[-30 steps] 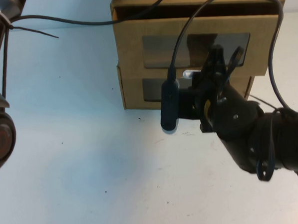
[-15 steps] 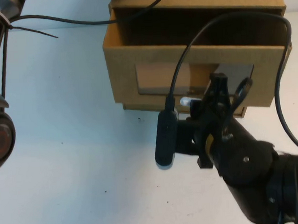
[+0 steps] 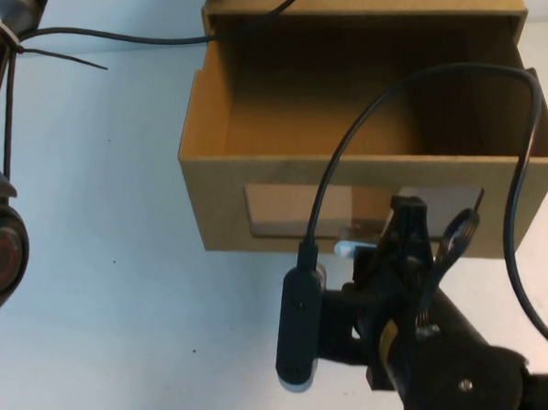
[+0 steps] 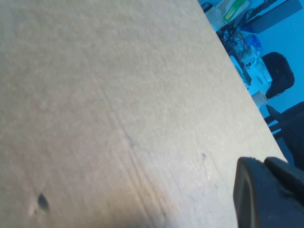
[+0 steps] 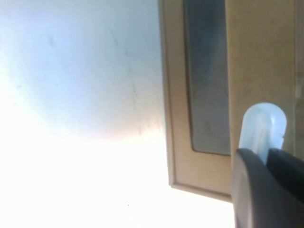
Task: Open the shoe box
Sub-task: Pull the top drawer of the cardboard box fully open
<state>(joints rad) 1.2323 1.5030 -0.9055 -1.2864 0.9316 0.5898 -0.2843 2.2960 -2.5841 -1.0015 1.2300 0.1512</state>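
The brown cardboard shoe box stands at the table's far side. Its upper drawer is pulled far out toward me, and its inside looks bare. The drawer's front panel has a clear window. A translucent white pull tab sticks out from that panel. My right gripper is shut on the pull tab, right in front of the window. My left gripper is shut and lies against a flat cardboard surface; it is out of the high view.
A black camera module and looping cables ride on the right arm in front of the drawer. Part of the left arm fills the left edge. White table lies to the left of the box.
The right gripper has drawn back toward me with the tab, and the upper drawer has slid well out of the box. The lower drawer's front is now covered.
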